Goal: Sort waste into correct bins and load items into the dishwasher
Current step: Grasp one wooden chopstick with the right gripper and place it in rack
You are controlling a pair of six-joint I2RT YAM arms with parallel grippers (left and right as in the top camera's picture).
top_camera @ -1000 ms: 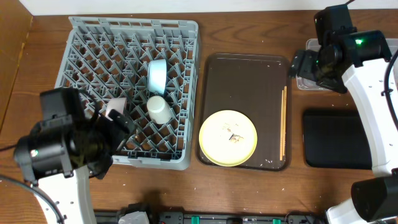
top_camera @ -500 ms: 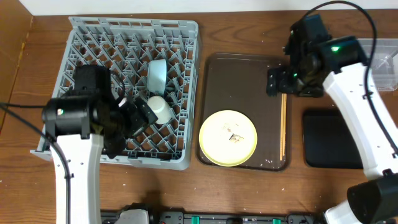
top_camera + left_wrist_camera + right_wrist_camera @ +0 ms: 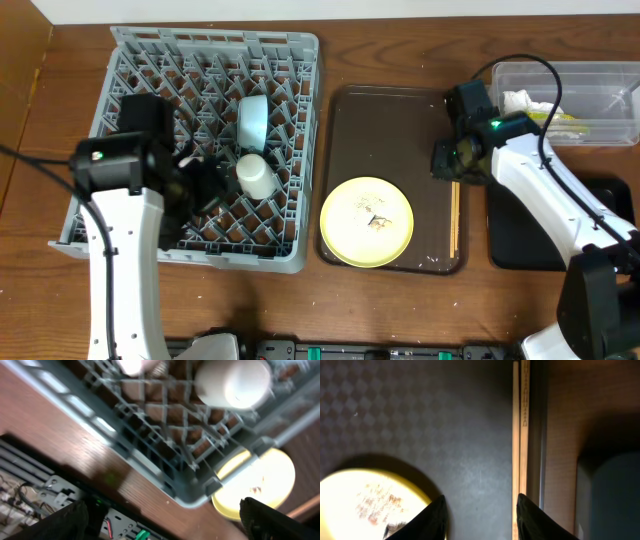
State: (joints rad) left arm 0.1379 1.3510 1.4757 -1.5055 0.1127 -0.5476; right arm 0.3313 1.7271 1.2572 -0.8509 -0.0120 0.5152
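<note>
The grey dishwasher rack (image 3: 130, 70) holds the light blue bowl (image 3: 252, 118) and the cream cup (image 3: 256, 177). My left gripper (image 3: 205, 185) hovers over the rack's front part, jaws wide open and empty (image 3: 160, 515). The yellow plate (image 3: 366, 222), with food crumbs (image 3: 377, 221) on it, lies on the brown serving tray (image 3: 390, 120). The wooden chopsticks (image 3: 455, 215) lie along that tray's right edge. My right gripper (image 3: 452, 165) hangs above the tray, open (image 3: 481, 497), its right finger (image 3: 535, 520) over the chopsticks (image 3: 519, 435). The clear tub (image 3: 590, 75) holds a white napkin (image 3: 520, 100).
The black tray (image 3: 525, 240) sits right of the serving tray, partly under my right arm. A pink saucer (image 3: 135, 365) shows at the top of the left wrist view, inside the rack. Bare wooden table (image 3: 420, 300) runs along the front.
My right arm has swung from the clear tub down and left to the chopsticks, and its jaws have narrowed. My left arm has moved up over the rack.
</note>
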